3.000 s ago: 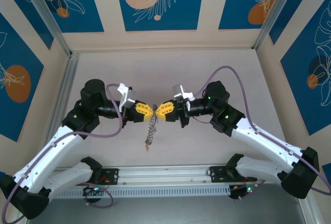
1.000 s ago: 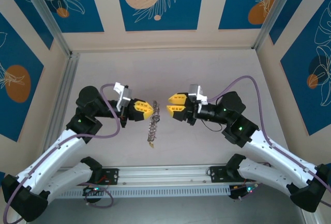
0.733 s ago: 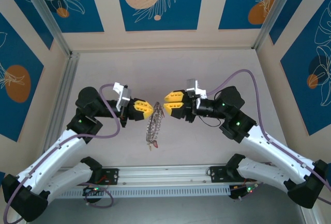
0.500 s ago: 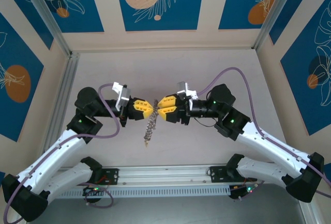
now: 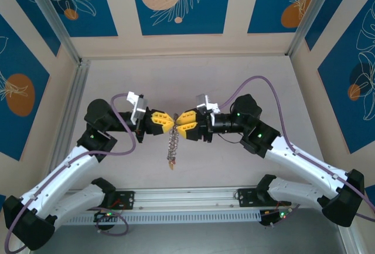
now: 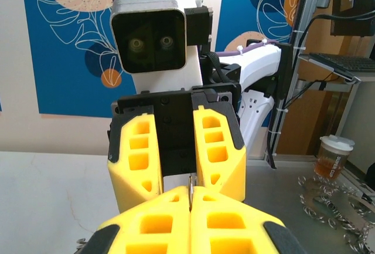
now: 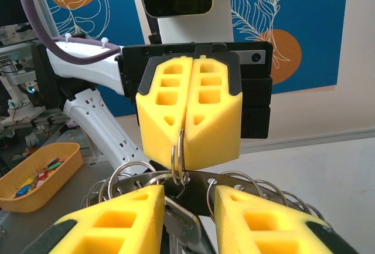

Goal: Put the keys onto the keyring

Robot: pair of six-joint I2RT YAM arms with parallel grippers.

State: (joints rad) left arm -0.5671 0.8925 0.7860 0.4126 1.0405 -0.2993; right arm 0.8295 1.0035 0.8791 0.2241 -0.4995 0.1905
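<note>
The keyring [image 5: 171, 144] hangs edge-on between my two grippers, above the table. In the right wrist view it is a dark grey plate [image 7: 234, 179] with holes and several split rings. My left gripper [image 5: 168, 122] is shut on a small split ring [image 7: 179, 151] at the plate's top edge; that thin ring [image 6: 189, 188] sticks up between its pads. My right gripper [image 5: 183, 124] faces it tip to tip and stands open [image 7: 187, 194]. A silver key [image 7: 186, 224] lies between its fingers, against the left one, with a gap to the right one.
An orange tray [image 7: 41, 175] with small coloured pieces stands at the left of the right wrist view. A cup of brown liquid [image 6: 330, 157] stands off the table's front right side. Metal rails [image 5: 73, 98] border the table.
One second ago my right gripper stood apart from the ring; it has moved left until its tips meet the left gripper's. The keyring swung slightly. The left gripper kept its hold.
</note>
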